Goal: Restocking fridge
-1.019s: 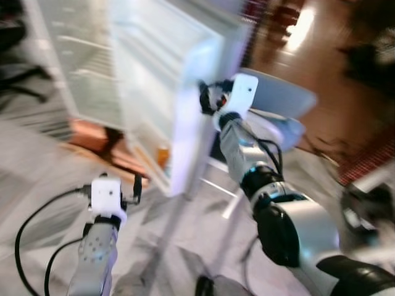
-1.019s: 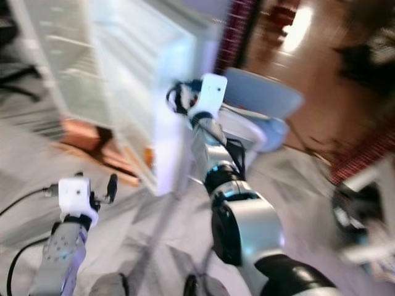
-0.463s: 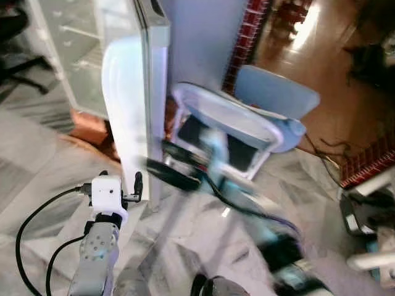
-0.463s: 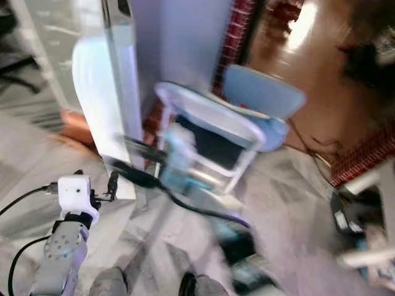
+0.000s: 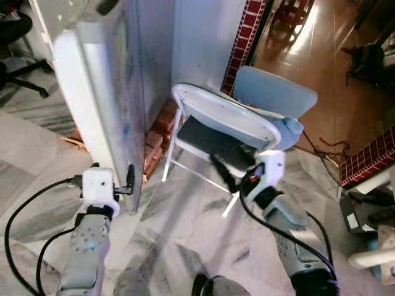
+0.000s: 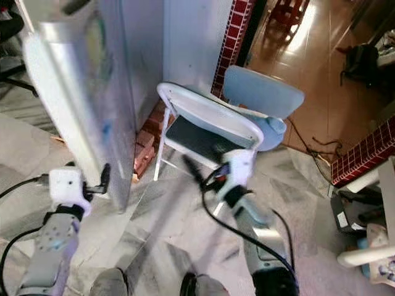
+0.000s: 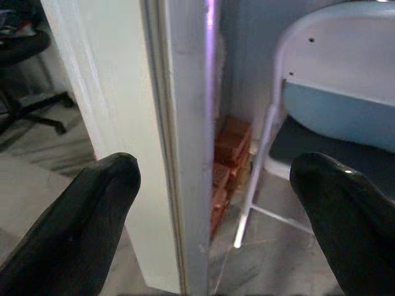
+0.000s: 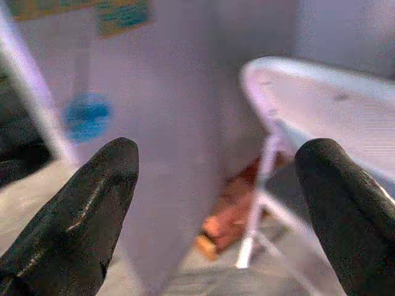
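Two black claws, seemingly spread; smooth white fridge door [image 5: 102,105]

The fridge door [image 5: 105,105] is cut off at the top edge; the right gripper [image 6: 196,176] is motion-blurred, and stickers [image 8: 120,12] are unreadable.

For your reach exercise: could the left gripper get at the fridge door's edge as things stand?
Probably yes. The left gripper is open, its fingers lie either side of the door edge, and nothing stands between them.
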{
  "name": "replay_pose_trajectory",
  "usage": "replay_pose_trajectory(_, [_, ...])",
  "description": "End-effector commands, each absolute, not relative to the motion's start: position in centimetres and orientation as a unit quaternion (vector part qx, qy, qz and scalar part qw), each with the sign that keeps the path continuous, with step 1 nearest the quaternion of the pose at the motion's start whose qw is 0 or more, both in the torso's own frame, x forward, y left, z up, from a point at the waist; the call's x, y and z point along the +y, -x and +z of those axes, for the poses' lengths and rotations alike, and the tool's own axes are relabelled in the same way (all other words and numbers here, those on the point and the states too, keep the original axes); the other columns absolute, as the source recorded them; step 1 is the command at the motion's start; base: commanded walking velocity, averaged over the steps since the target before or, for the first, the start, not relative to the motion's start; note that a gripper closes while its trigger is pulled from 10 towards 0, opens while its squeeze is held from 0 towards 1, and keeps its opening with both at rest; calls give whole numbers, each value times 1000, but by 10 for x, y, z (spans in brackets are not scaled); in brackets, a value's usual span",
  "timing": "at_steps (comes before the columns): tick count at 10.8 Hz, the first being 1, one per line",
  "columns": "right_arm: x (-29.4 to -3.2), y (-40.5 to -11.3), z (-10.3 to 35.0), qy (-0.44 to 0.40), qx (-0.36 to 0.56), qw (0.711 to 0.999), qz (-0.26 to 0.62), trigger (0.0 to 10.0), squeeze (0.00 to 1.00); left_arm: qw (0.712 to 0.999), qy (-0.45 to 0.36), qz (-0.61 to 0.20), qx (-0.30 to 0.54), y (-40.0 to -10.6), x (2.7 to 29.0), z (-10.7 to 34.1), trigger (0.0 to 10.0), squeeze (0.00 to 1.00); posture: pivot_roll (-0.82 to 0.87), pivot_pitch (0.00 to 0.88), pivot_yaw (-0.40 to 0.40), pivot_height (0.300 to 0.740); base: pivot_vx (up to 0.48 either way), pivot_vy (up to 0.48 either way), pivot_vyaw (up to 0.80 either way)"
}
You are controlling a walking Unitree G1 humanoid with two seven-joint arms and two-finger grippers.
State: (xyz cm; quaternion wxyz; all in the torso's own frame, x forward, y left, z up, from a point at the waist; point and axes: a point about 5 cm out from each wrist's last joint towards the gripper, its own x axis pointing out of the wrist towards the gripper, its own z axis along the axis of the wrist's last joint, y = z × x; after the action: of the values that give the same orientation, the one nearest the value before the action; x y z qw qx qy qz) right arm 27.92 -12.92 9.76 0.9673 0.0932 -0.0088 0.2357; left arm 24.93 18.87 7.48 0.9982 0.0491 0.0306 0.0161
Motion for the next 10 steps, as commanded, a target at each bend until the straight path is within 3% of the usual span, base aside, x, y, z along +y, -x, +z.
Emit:
replay_pose_trajectory(1, [-145, -278, 95, -77, -12, 984, 163, 10000, 0, 998, -46, 16, 38, -247, 188, 71, 10000, 0, 146, 93, -103, 740, 0, 0, 0])
replay_pose_trajectory(7, [-171, -272, 79, -34, -3, 999, 42, 10000, 0, 999, -41, -9, 33, -248, 181, 71, 10000, 0, 134, 61, -94, 740, 0, 456, 0])
replay_pose_trajectory(10, [-173, -277, 79, -25, -7, 999, 33, 10000, 0, 999, -43, -7, 21, -259, 183, 77, 10000, 0, 127, 50, -93, 740, 0, 480, -742])
